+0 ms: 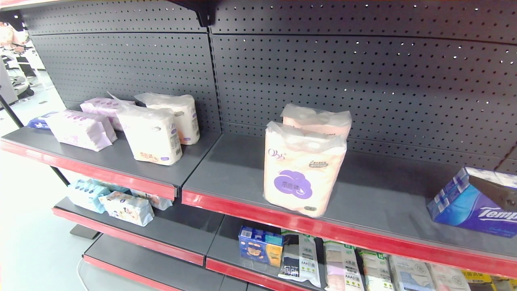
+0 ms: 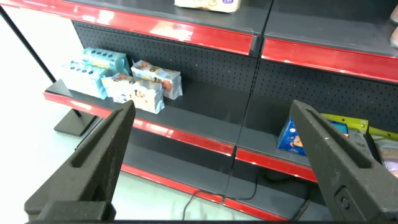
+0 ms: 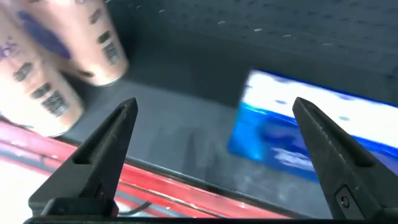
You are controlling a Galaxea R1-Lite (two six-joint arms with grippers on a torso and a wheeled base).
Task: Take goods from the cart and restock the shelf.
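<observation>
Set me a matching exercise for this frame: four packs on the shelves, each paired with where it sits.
Things
1. front pink roll pack
2. blue tissue pack
3. small blue carton
4. pale blue packs

Places
A. next shelf down, left bay
B. upper shelf, far right
C. upper shelf, front edge, just right of the divider
D. next shelf down, right bay

Pairs: 1-C, 2-B, 3-D, 4-A

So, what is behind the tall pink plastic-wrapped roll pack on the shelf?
A second pink plastic-wrapped roll pack; only its top shows, the rest is covered by the tall front pack.
</observation>
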